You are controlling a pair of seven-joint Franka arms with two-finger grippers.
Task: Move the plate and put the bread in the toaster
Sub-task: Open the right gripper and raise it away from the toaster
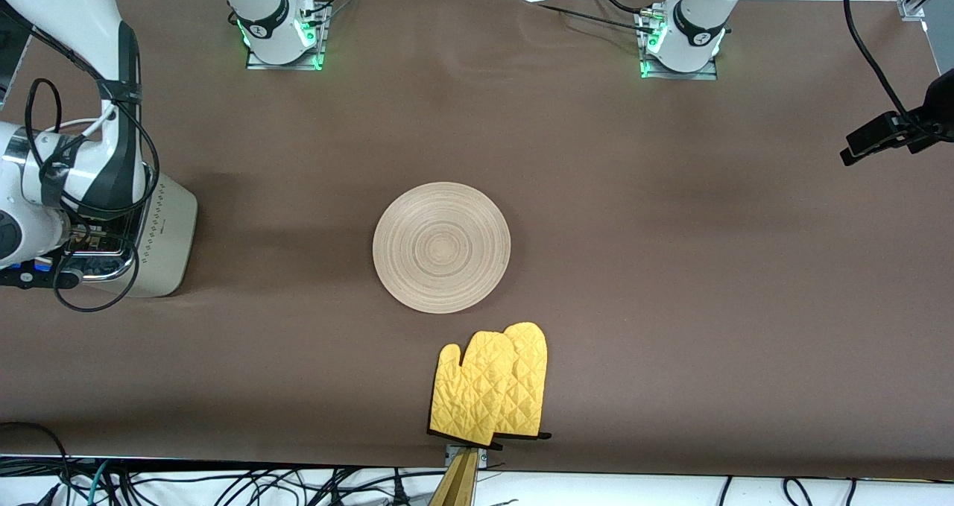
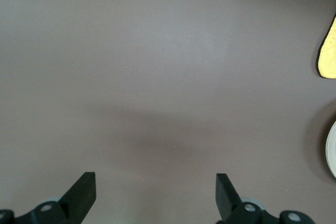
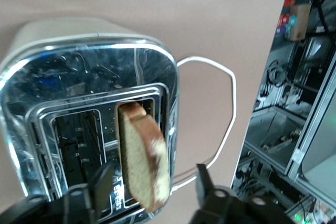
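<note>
Bread (image 3: 143,158) stands on edge in one slot of the toaster (image 3: 79,72), between the parted fingers of the right gripper (image 3: 152,184), which touch nothing. Plate (image 1: 441,247) lies mid-table, just beside yellow oven mitts (image 1: 492,385). Left gripper (image 2: 155,192) waits open over bare table.

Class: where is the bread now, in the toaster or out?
Partly in: the bread stands on edge in one toaster slot, its top protruding between the right gripper's open fingers.

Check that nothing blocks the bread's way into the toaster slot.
Nothing visible does. The bread hangs between the right claw's parted fingers, its lower end already in one slot of the toaster; the slot beside it looks empty.
</note>
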